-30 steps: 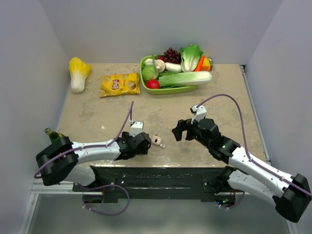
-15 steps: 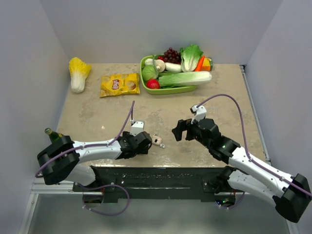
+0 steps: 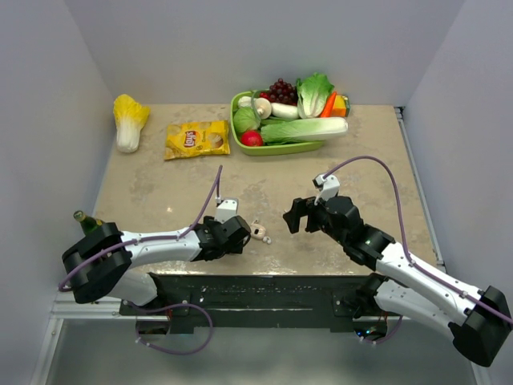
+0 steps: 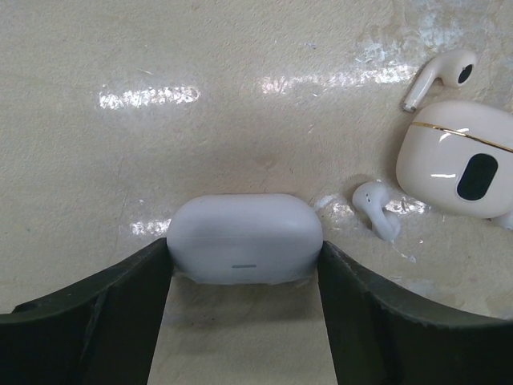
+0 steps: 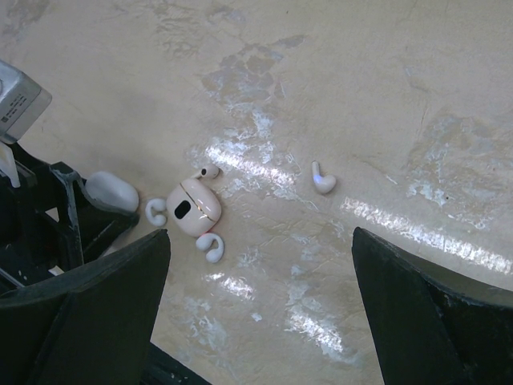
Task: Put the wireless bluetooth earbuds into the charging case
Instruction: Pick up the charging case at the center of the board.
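Observation:
The charging case point(image 4: 244, 238), a smooth white closed oval, lies on the table between the fingertips of my left gripper point(image 4: 244, 258). Both fingers touch its ends. The right wrist view shows this case point(image 5: 112, 191) beside the left fingers point(image 5: 68, 210). To its right lies a second, cream case point(image 4: 457, 160) with a dark window. Small white earbuds lie around it: a hooked one point(image 4: 377, 207) and a stemmed one point(image 4: 439, 74). Another stemmed earbud point(image 5: 323, 178) lies apart to the right. My right gripper point(image 5: 258, 234) hangs open above the table, holding nothing.
A green tray point(image 3: 280, 148) of vegetables stands at the back. A yellow chips bag point(image 3: 196, 138) and a cabbage point(image 3: 128, 120) lie at the back left. A bottle point(image 3: 82, 217) stands by the left arm's base. The table's front edge runs just below the cases.
My left gripper's fingers have come closer together around the white case. The right arm has stayed still.

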Robot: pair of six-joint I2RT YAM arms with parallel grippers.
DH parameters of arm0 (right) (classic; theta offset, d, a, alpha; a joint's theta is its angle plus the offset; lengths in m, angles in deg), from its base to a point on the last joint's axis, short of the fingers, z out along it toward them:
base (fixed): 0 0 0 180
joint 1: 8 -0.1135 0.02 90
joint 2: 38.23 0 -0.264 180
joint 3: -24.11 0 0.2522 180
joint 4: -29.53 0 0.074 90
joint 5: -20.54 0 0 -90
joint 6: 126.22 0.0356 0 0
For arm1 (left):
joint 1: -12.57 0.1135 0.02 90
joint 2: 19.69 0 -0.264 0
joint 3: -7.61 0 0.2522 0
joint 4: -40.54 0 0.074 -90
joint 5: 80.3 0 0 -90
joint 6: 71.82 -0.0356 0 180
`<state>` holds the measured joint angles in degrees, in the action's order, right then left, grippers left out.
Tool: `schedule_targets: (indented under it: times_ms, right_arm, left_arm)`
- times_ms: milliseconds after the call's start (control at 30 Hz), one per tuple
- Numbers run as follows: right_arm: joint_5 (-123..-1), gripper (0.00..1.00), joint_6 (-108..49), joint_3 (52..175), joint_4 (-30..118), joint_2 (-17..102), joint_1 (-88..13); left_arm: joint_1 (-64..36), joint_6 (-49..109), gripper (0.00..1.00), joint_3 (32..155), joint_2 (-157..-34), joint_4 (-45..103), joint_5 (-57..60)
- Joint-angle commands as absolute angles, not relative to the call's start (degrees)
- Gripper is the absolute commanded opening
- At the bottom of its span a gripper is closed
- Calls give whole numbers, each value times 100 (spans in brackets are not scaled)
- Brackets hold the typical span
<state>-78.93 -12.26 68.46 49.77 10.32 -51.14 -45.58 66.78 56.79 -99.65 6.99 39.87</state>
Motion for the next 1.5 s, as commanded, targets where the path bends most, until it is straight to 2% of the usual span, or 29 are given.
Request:
schedule_targets:
  times_ms: [0, 67, 233, 333, 533, 633, 700, 733, 800, 900, 1100, 1267, 1333, 1367, 1433, 1467]
  right_arm:
    - [-7957, 98, -1205, 6837, 4953, 914, -5142]
    - [-7957, 98, -1214, 6846, 4953, 914, -5142]
    - [-7957, 98, -1214, 6846, 4945, 923, -5142]
    - [-7957, 98, -1205, 6855, 4945, 932, -5133]
    - [-7965, 98, -1223, 6837, 4927, 949, -5133]
    - [-7939, 98, -1223, 6863, 4883, 1010, -5142]
    - [-7930, 98, -1240, 6951, 4944, 1072, -5133]
    - [-7930, 98, -1232, 6969, 4962, 1072, -5133]
    - [-7939, 98, -1214, 6995, 4919, 1028, -5142]
    - [-7869, 98, -1161, 7179, 4874, 1063, -5142]
    - [-7869, 98, -1249, 7750, 5085, 1169, -5133]
    - [-7842, 98, -1311, 8102, 5278, 1134, -5133]
    - [-7991, 98, -1302, 8234, 5410, 1134, -5133]
    - [-8053, 97, -1276, 8287, 5463, 1125, -5133]
    - [-8159, 97, -1188, 8393, 5568, 1125, -5142]
    - [-8115, 97, -1153, 8419, 5569, 1134, -5133]
  left_arm:
    - [-4562, 6625, 78, 5530, -10134, 411, 3791]
    - [-4553, 6661, 83, 5521, -10134, 384, 3800]
    - [-4571, 6705, 85, 5477, -10134, 367, 3800]
    - [-4579, 6731, 81, 5442, -10160, 411, 3765]
    - [-4597, 6740, 68, 5415, -10231, 428, 3721]
    - [-4597, 6731, 48, 5380, -10169, 481, 3738]
    - [-4597, 6714, 39, 5362, -10099, 516, 3817]
    - [-4606, 6696, 29, 5362, -10064, 551, 3844]
    - [-4641, 6661, 16, 5371, -9811, 647, 4010]
    - [-4658, 6512, 0, 5537, -9441, 780, 4360]
    - [-4650, 5881, 0, 6065, -8817, 867, 5021]
    - [-4650, 4870, 0, 5760, -8105, 1823, 4785]
    - [-4641, 4290, 0, 5522, -7709, 2588, 4399]
    - [-4641, 4044, 0, 5164, -7578, 3504, 4189]
    - [-4632, 3166, 0, 4714, -7200, 4440, 3285]
    - [-4641, 2902, 0, 4181, -7103, 5480, 3020]
